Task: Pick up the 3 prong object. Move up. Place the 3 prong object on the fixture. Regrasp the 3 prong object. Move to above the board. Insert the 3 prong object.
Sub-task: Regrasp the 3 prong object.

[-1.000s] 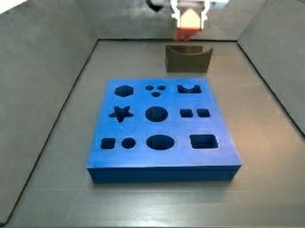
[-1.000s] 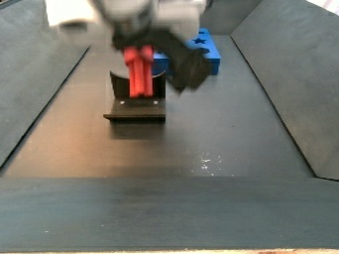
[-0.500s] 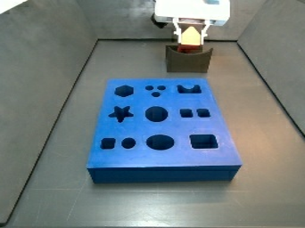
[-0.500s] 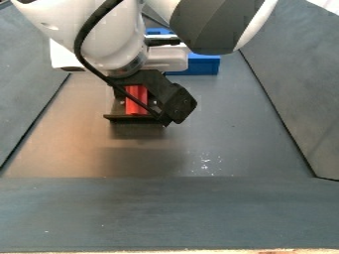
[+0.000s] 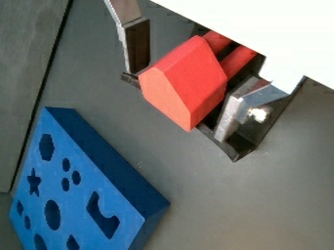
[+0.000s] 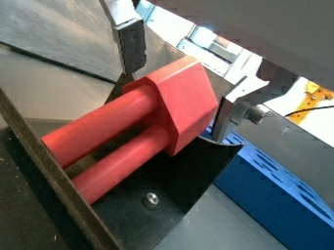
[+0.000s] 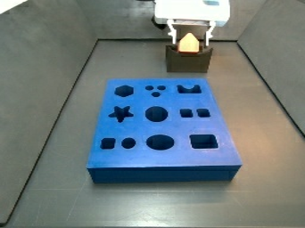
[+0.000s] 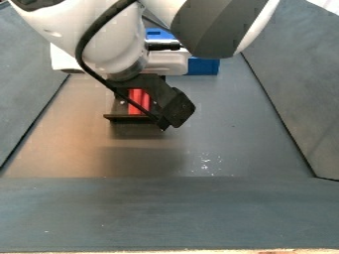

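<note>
The gripper (image 5: pixel 192 76) sits low over the fixture at the far end of the grey floor, its two flat silver fingers (image 6: pixel 128 41) standing on either side of the blocky body of the small bright red plastic 3 prong object (image 6: pixel 137 127); in both wrist views the plates stand open, with a gap to the red body. The red piece rests in the small dark olive-brown fixture (image 7: pixel 187 61), a block with a notch in its top, and in a wrist view its round prongs run along that dark cradle, with the wedge-ended body (image 5: pixel 187 81) between the fingers. In a side view only a sliver of red (image 8: pixel 138 100) shows beneath the white and black arm, above the fixture's dark base (image 8: pixel 133 118). The large flat blue rectangular board (image 7: pixel 160 127), with its star, circle, square and three-dot cut-outs, lies apart from the fixture, nearer the middle of the floor; its corner shows in a wrist view (image 5: pixel 78 210).
</note>
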